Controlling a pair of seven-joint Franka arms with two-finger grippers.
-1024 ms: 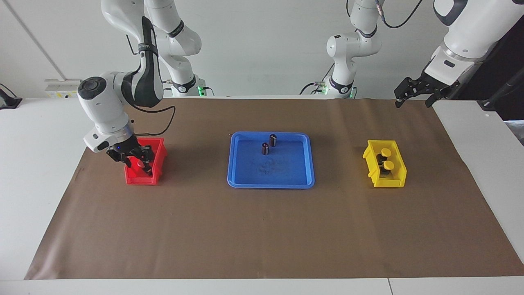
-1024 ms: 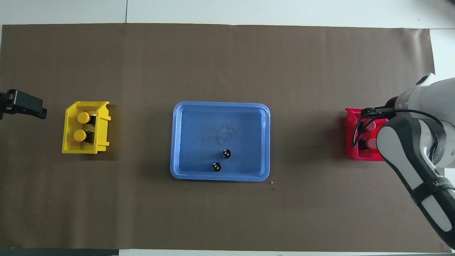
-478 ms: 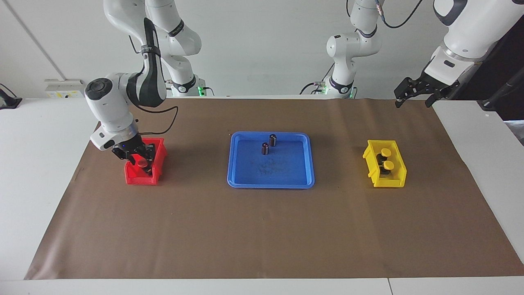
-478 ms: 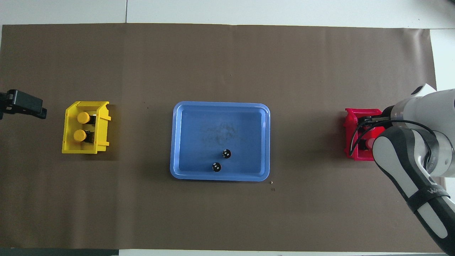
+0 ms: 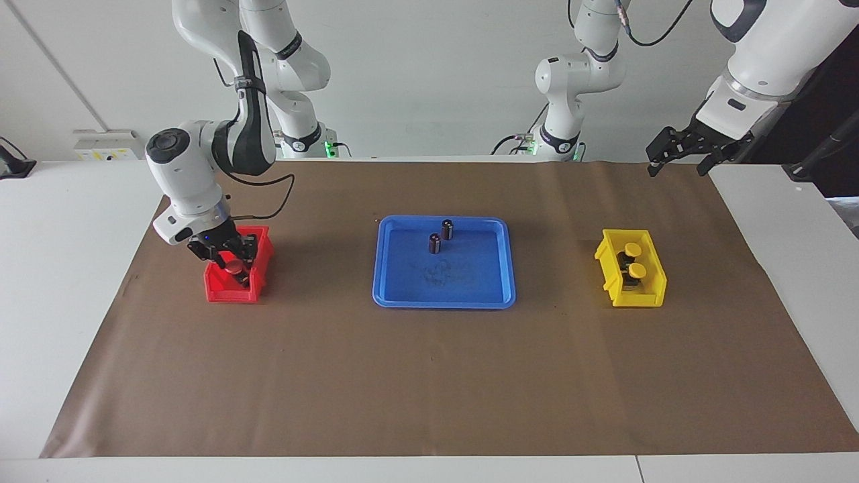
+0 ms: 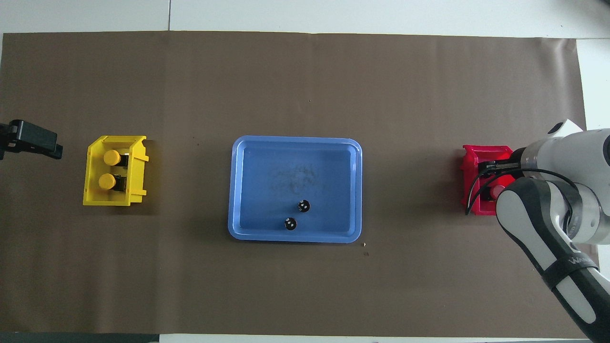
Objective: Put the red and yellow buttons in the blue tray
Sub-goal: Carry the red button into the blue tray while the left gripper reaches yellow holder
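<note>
I want a square pinch on the black body under the cap before lifting, since my right gripper [image 5: 231,263] is down in the red bin [image 5: 216,290] around a red button [image 5: 233,267], grip unclear, wrist tipped down, while the left gripper [image 5: 678,155] waits, spread, away from the blue tray [image 5: 444,300].

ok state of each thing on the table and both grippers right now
right gripper: down in the red bin, a red button between its fingers
red button: in that grip, still in the bin
red bin: upright
yellow bin: upright, holds two yellow buttons
blue tray: holds two dark cylinders standing upright, no buttons
left gripper: waits near the yellow bin's end
</note>
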